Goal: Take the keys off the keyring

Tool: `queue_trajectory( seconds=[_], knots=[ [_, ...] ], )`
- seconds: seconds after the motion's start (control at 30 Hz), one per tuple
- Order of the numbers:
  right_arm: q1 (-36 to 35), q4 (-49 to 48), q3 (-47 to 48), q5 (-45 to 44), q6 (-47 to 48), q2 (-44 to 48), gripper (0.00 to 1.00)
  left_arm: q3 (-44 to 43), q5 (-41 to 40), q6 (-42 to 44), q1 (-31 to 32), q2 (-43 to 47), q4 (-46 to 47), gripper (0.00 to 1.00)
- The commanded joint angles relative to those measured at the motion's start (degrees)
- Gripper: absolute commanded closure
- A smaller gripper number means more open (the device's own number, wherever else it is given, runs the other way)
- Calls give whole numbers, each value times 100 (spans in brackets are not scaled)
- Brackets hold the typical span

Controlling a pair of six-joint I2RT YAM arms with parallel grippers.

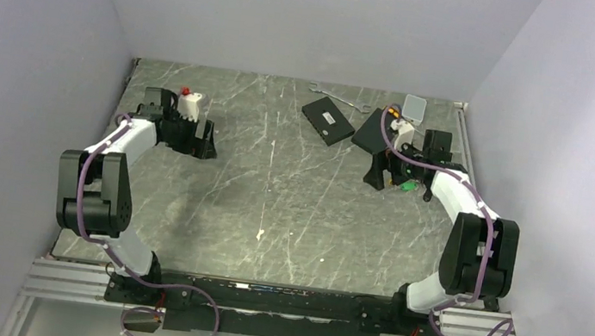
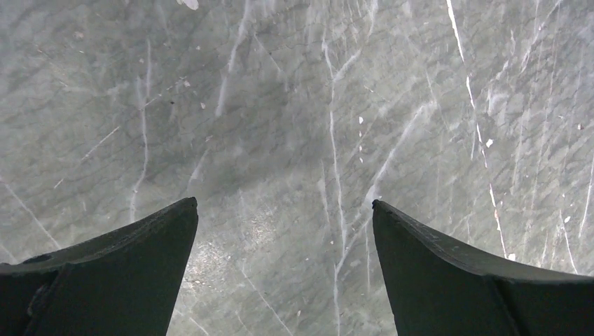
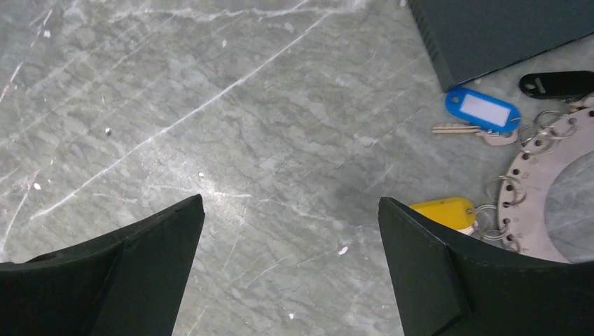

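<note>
From above, your left end effector (image 1: 197, 142) hangs over the far left of the worktop (image 1: 270, 217) and the right end effector (image 1: 383, 178) over the far right, the two well apart. What you're after lies under the right wrist, hidden except for a green fleck (image 1: 406, 185) — so don't judge clearance from up here.

In the left wrist view the fingers are spread wide with only bare stone between them. If the right arm tugs a key alone, nothing pins the ring, and the whole bunch will likely drag.

In the right wrist view the fingers are also spread wide and hold nothing. The keyring (image 3: 543, 168), a flat, silvery, perforated band, lies at the right edge, outside the gap. The blue key (image 3: 483, 110) and black key (image 3: 557, 84) fan off its rim, and the yellow key (image 3: 445, 212) is partly tucked behind the right finger.

- **Descending straight:** that finger may land on the yellow tag and shove the bunch.
- **Closing here:** you'd grip nothing.
- **Grabbing the ring:** it lies flat and offers little edge, so expect skidding.
- **Sweeping sideways:** the black box (image 3: 504, 31) sits near the blue key — you could knock it.
</note>
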State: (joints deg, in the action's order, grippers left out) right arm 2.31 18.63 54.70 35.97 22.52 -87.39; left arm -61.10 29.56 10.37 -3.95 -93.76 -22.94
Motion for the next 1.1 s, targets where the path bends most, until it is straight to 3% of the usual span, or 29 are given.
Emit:
queue_trajectory(
  seconds=[0.0, 0.2, 0.57, 1.07],
  knots=[
    [323, 168, 663, 142, -64, -144, 0, -39, -30, 17, -13, 418, 286, 0],
    [1279, 1132, 2005, 378, 95, -946, 1, -112, 177, 17, -10, 423, 176, 0],
    [1580, 2306, 4375, -1212, 723, -2729, 8, -66, 219, 8, -12, 499, 201, 1],
    [1606, 2386, 5612, -1634, 1061, -4138, 26, -76, 418, 87, -16, 472, 133, 1]
  ],
)
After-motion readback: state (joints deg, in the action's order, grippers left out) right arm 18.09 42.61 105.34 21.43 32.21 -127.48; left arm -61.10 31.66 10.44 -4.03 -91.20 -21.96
